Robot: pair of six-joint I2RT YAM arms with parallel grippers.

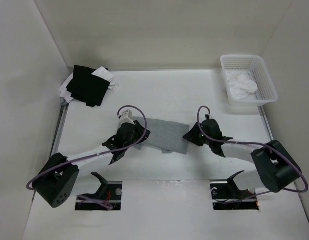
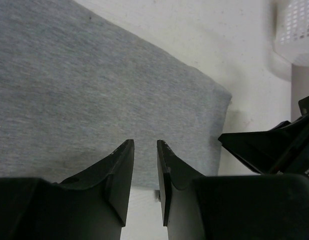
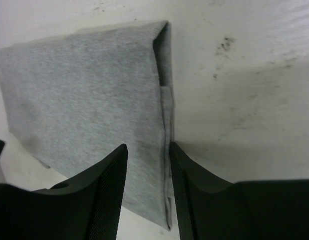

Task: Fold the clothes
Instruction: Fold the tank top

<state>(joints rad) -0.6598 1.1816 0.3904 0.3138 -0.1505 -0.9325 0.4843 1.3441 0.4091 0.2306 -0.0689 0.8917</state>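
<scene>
Grey knit polo shirt (image 1: 164, 135) is seen folded into a flat rectangle at the middle of the white table (image 1: 184, 95). The left claw (image 2: 144, 145) is poised over its left end and the right claw (image 3: 146, 147) over its right edge, both parted with nothing gripped

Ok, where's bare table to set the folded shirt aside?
Free: the far strip of table between the black-and-white garments and the basket; the near strip between the grey shirt and the arm mounts. Crowded: the middle, where the left gripper and right gripper flank the shirt.
</scene>
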